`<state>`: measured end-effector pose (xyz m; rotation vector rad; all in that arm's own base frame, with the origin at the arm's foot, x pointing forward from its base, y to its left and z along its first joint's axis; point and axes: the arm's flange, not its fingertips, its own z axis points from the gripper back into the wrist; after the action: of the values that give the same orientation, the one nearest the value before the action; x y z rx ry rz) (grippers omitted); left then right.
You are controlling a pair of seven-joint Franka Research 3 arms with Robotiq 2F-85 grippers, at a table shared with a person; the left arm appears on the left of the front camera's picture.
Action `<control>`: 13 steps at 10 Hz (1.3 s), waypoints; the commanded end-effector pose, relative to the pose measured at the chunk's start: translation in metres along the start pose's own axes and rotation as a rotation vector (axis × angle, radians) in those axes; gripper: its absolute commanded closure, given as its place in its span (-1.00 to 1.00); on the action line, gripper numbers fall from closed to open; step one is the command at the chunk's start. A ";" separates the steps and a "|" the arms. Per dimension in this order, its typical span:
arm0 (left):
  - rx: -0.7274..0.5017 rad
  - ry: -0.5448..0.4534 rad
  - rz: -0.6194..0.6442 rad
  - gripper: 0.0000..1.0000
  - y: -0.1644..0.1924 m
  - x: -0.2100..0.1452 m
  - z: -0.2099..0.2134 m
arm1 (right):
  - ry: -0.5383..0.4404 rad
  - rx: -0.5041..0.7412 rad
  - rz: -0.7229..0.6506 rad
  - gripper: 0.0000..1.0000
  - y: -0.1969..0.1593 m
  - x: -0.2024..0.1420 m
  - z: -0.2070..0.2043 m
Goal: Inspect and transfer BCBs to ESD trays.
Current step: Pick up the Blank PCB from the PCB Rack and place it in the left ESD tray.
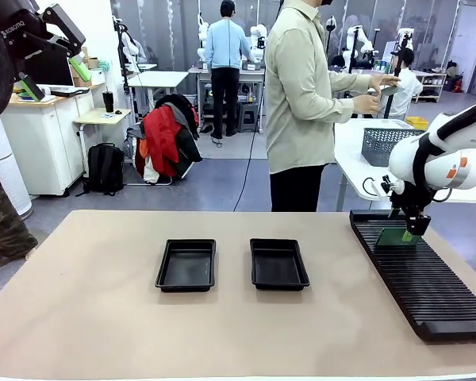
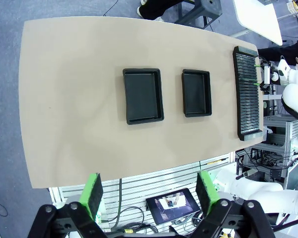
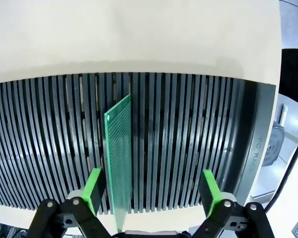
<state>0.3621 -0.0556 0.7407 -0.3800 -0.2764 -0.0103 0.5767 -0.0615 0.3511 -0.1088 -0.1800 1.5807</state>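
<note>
One BCB (image 3: 118, 148), a thin green board, stands on edge in a slot of the black ribbed rack (image 3: 188, 129). My right gripper (image 3: 151, 187) straddles it with jaws wide apart, the board close to the left finger (image 3: 94, 184) and far from the other. From the front, the right gripper (image 1: 412, 226) hangs just over the BCB (image 1: 395, 236) at the rack's far end. Two ESD trays (image 1: 186, 264) (image 1: 278, 263) lie side by side mid-table, with nothing in them. My left gripper (image 2: 150, 193) is open, high above the table, looking down on both trays (image 2: 143, 95) (image 2: 196, 92).
The long slotted rack (image 1: 420, 274) runs along the table's right side. A person (image 1: 301, 103) stands at the far edge, turned to the right, hands at a neighbouring white table with a grey basket (image 1: 385, 144). Bare tabletop (image 1: 87, 302) surrounds the trays.
</note>
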 end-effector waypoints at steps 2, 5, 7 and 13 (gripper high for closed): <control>0.000 -0.001 0.000 -1.00 0.000 -0.001 -0.001 | 0.001 -0.016 -0.018 -0.75 0.007 -0.003 -0.002; 0.000 -0.001 0.000 -1.00 0.000 -0.001 -0.001 | -0.004 -0.016 -0.020 -0.21 0.008 -0.001 -0.004; 0.000 -0.001 0.000 -1.00 0.000 -0.001 -0.001 | -0.005 -0.016 -0.026 0.10 0.008 0.000 -0.003; 0.000 -0.001 0.000 -1.00 0.000 -0.001 -0.001 | 0.019 0.001 -0.025 0.97 0.011 0.003 0.003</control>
<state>0.3621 -0.0556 0.7407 -0.3800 -0.2764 -0.0102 0.5681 -0.0621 0.3491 -0.0943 -0.1661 1.5715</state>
